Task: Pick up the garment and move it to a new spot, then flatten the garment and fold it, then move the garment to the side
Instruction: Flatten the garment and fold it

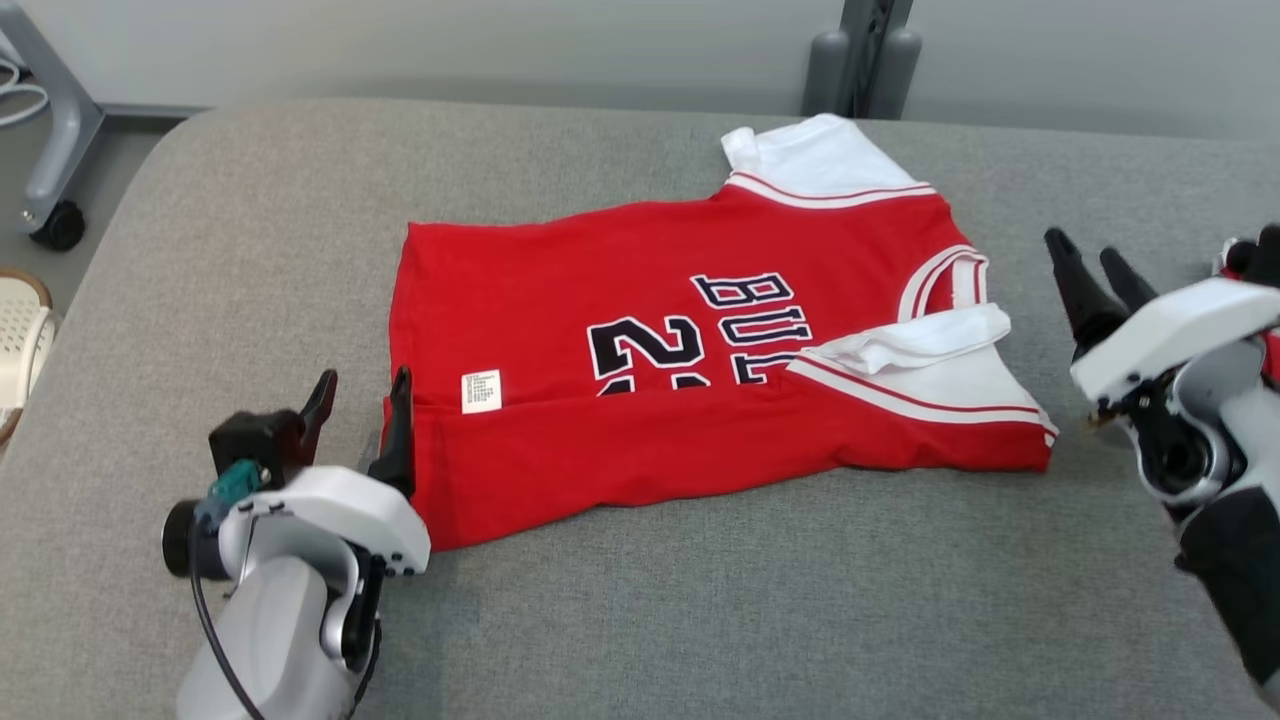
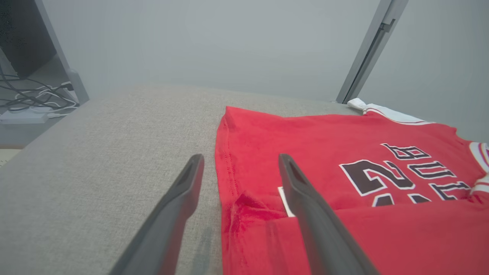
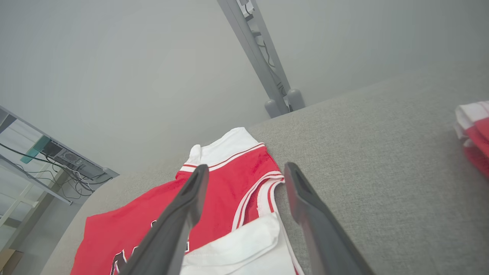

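The garment (image 1: 700, 350), a red jersey with white sleeves, lies spread at the middle of the grey padded surface (image 1: 250, 250). Its near edge is folded up over the front. That fold cuts off the lower part of the dark number and lettering, and the near sleeve, turned in over the chest, covers the lettering's end.

Left gripper (image 1: 363, 385): released, fingers apart, nothing between them. It stands at the garment's hem corner, one finger in front of the red edge. In the left wrist view that finger hides part of the white label (image 2: 284, 198). Contact with the cloth cannot be judged.

Right gripper (image 1: 1083, 250): released and empty, over bare surface just beside the collar.

A second red-and-white cloth (image 3: 473, 130) lies at the surface's right, cut off by the frame edge.

A grey post (image 1: 860, 50) stands behind the surface.
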`<state>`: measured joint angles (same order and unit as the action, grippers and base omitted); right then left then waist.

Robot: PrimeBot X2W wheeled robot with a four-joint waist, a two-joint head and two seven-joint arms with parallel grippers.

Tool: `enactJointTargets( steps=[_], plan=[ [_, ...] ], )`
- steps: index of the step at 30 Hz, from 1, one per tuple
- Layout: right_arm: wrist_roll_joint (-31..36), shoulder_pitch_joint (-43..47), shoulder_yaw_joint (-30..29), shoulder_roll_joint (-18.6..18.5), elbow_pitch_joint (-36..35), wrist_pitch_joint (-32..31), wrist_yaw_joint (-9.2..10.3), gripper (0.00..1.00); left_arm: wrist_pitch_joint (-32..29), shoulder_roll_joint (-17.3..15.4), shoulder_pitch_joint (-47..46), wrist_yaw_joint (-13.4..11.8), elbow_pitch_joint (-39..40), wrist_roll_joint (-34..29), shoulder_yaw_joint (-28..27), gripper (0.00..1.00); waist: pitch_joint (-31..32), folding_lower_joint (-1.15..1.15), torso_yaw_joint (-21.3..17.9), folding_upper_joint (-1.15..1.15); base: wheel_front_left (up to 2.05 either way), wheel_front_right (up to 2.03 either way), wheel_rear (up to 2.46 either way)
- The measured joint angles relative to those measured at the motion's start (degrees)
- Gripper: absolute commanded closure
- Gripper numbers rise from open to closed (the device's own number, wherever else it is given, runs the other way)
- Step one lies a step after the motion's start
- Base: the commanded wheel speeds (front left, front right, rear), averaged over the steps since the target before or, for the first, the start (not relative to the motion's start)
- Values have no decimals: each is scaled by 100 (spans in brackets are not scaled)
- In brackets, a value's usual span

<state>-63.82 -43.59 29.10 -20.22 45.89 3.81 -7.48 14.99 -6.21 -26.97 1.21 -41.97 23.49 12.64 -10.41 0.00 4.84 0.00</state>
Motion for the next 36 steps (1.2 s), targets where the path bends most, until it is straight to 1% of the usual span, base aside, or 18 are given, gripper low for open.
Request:
enactJointTargets(
  steps=[7, 11, 17, 24, 26, 29, 31, 34, 36],
  plan=[
    [-91, 775, 185, -86, -372, 392, 0, 0, 0, 138, 916, -53, 905, -278, -367, 0, 283, 0, -112, 0, 0, 0, 0],
    [-171, 1205, 236, -40, -503, 582, 0, 0, 1, 222, 1396, -52, 1247, -408, -479, 0, 401, 0, -149, 0, 0, 0, 0],
    [-347, 1728, 201, 110, -601, 739, 0, 0, 0, 318, 1905, -25, 1333, -385, -542, 0, 550, 0, -174, 0, 0, 0, 0],
    [-363, 1902, 193, 194, -583, 790, 0, 0, 0, 333, 1980, -26, 1406, -337, -544, 0, 629, 0, -183, 0, 0, 0, 0],
    [-416, 1918, 171, 220, -568, 756, 0, 0, 1, 335, 1980, 3, 1404, -51, -512, 0, 629, 0, -188, 0, 0, 0, 0],
    [-638, 1980, 83, 330, -487, 597, 0, 0, 1, 336, 1980, 76, 1260, 675, -333, 0, 610, 0, -193, 0, 0, 0, 0],
    [-806, 2002, 18, 405, -414, 453, 0, 0, -14, 338, 1980, 130, 1094, 1298, -143, 0, 586, 0, -191, 0, 0, 0, 0],
    [-944, 2017, -45, 481, -279, 307, 0, 0, -221, 338, 1959, 178, 967, 2439, 152, 0, 531, 0, -181, 0, 0, 0, 0],
    [-1072, 2011, -103, 553, -219, 201, 0, 0, -297, 344, 1922, 178, 921, 2910, 348, 0, 493, 0, -167, 0, 0, 0, 0]
  ],
)
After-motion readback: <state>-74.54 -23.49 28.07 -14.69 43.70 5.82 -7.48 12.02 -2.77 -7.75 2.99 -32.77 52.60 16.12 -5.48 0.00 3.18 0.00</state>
